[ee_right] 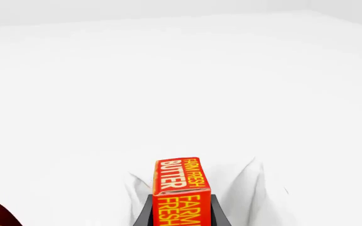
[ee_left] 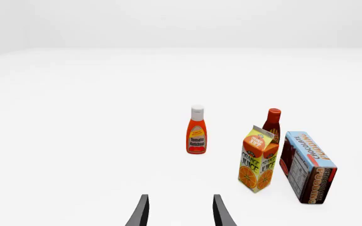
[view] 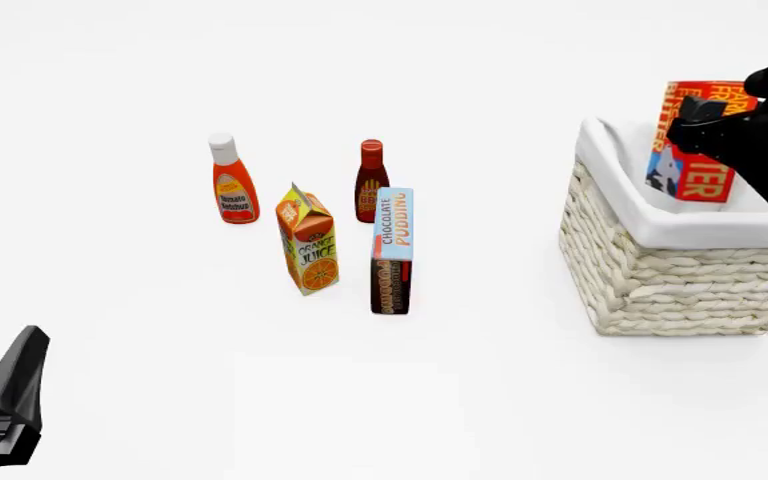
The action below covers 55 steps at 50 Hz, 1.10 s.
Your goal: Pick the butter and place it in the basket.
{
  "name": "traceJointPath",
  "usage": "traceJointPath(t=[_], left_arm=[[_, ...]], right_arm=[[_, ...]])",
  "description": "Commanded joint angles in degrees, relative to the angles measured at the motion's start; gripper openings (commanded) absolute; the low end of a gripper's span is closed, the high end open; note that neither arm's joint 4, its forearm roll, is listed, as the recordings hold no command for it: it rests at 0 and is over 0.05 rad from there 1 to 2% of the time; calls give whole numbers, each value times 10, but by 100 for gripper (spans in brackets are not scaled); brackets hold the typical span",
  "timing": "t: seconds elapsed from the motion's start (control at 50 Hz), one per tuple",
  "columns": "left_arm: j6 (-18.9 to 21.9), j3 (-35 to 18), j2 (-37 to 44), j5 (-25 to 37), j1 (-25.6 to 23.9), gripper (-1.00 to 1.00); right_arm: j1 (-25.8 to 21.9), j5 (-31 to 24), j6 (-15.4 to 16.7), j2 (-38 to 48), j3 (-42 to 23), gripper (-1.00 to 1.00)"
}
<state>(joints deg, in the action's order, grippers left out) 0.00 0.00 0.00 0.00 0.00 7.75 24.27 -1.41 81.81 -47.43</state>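
The carrying step is nearly over and the release is at hand. In the front view the butter point(view: 695, 150) is held upright above the open basket point(view: 678, 260), its lower end already below the line of the white lining, its upper end standing clear of the rim. The basket sits at about 3 o'clock on the worktop point(view: 491, 400). The right pincer point(view: 704, 125) is closed on the butter; in the right wrist view the carton point(ee_right: 182, 188) is seen clamped between the two dark fingers point(ee_right: 144, 215), with the basket's lining spread beneath it.

The left pincer point(ee_left: 179, 212) is parted and holds nothing; it is parked at about 7 o'clock, well apart from everything.

Near the centre, towards 10 o'clock, the other groceries stand in a loose group: a ketchup bottle point(view: 232, 180), a darker sauce bottle point(view: 371, 180), an orange juice carton point(view: 308, 240) and a chocolate pudding box point(view: 392, 250). None of them lies in the way.

What is called for next, it is judged, is a short lowering so that the butter comes close to the basket floor, then an opening of the fingers. Whether the butter is touching the lining on the far side cannot be told. A release from the present height would probably still land inside, though the carton could tip over against the wall.
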Motion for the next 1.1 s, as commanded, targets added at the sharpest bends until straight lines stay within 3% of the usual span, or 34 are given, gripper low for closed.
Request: traceJointPath(t=[0.02,1.1], left_arm=[[0,0,0,0,0,100],[0,0,0,0,0,100]], right_arm=[[2,6,-11,-1,-9,-100],[1,5,-17,0,-15,-100]])
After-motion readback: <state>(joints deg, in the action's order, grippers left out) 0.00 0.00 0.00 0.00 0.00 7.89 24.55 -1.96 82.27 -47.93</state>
